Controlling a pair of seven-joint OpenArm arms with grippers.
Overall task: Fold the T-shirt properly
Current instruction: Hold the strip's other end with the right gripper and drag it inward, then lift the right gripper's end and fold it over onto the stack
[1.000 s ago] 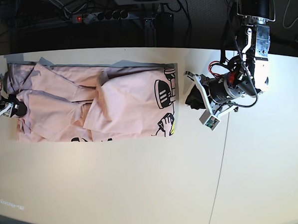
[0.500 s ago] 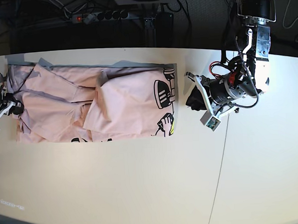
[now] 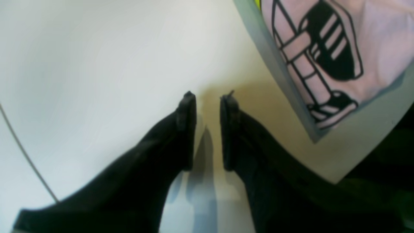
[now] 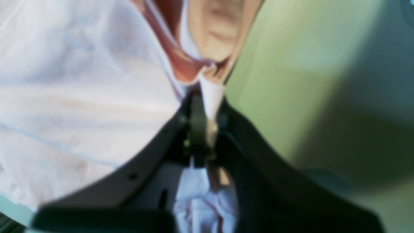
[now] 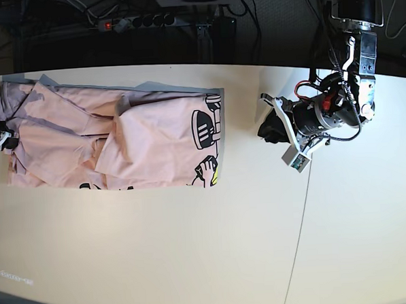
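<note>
Base view: the pale pink cotton T-shirt with black graphics (image 5: 158,137) has shifted left on the white table (image 5: 262,244), its long axis running left-right, printed edge rightward. Left wrist view: left end effector (image 3: 208,129) open, empty. Right wrist view: right end effector (image 4: 207,129) pinches pink fabric.

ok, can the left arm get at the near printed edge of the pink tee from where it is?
Probably yes: its black fingers stand open and empty beside the pale pink cotton T-shirt, with only bare pale tabletop between.
</note>
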